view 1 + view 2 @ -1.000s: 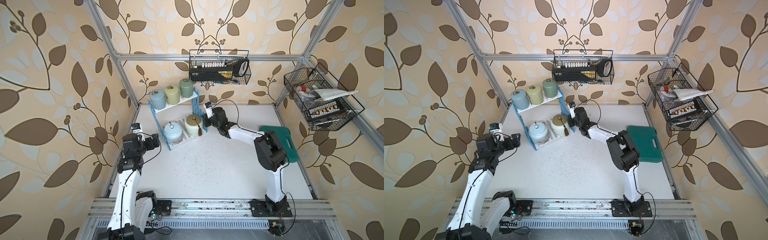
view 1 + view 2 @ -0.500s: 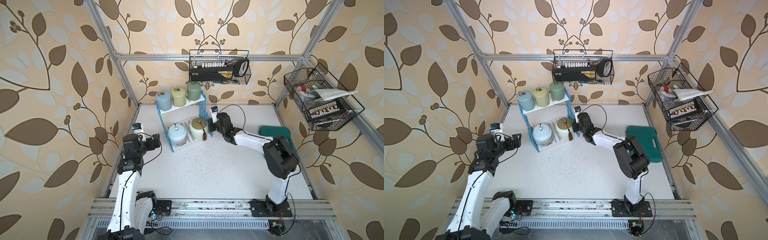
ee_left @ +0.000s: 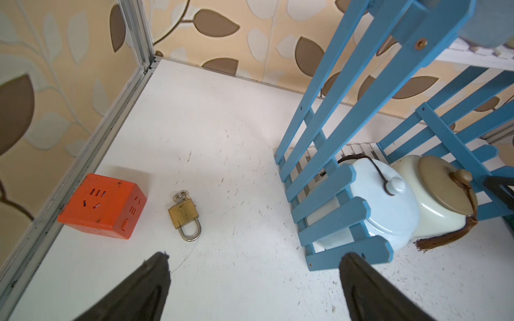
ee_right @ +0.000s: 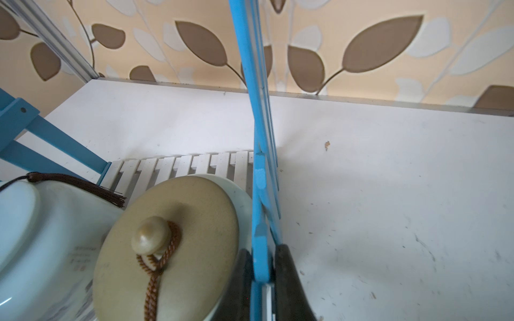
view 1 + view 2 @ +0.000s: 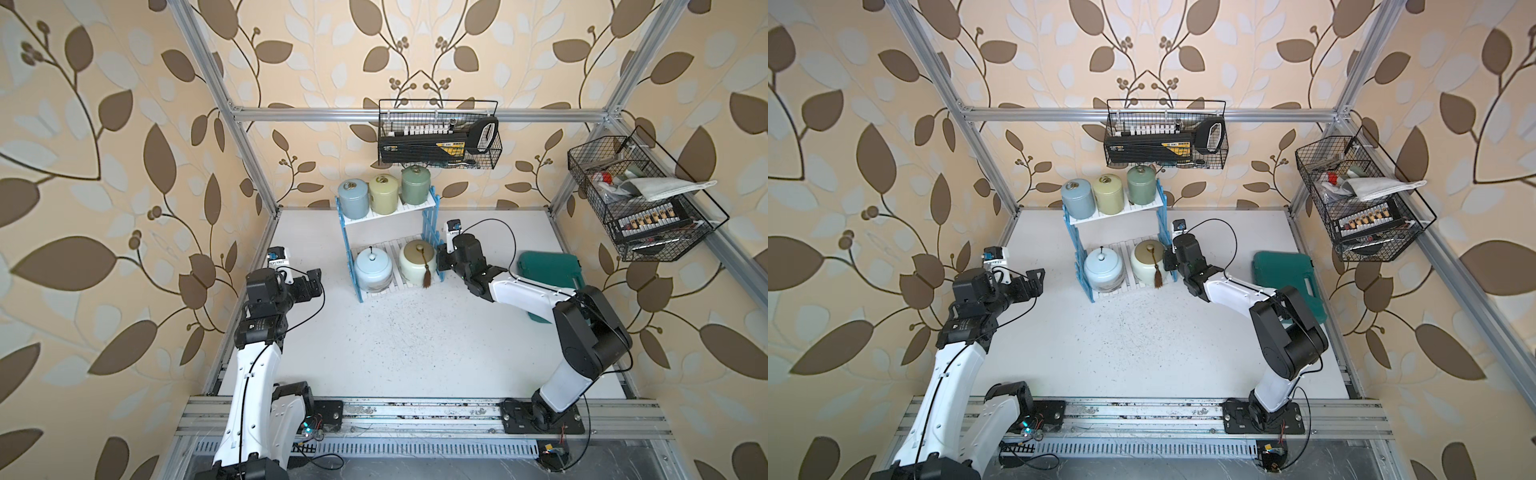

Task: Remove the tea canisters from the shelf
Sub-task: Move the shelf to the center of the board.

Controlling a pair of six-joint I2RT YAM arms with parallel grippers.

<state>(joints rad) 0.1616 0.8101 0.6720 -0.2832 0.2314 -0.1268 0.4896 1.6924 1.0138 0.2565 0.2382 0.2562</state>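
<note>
- Only the right wrist view shows us the right gripper (image 4: pixel 264 250) clamped on a blue side slat of the shelf (image 4: pixel 261 194).
- Only the left wrist view shows us an orange socket cube (image 3: pixel 103 205) and brass padlock (image 3: pixel 185 215) by the table (image 3: pixel 222 111)'s left edge; the left gripper (image 3: pixel 254 255) gapes wide, empty.
- The shelf stands near the back edge, long axis roughly along it, open front toward the front edge; upright on top: blue-grey canister (image 5: pixel 353 199), yellow-green canister (image 5: pixel 384 194), sage green canister (image 5: pixel 415 185); below: pale blue canister (image 5: pixel 373 268), cream canister (image 5: pixel 417 262).

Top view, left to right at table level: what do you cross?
Left fingers, open → pale blue canister → cream canister → right fingers, shut on the shelf's side panel → green case.
</note>
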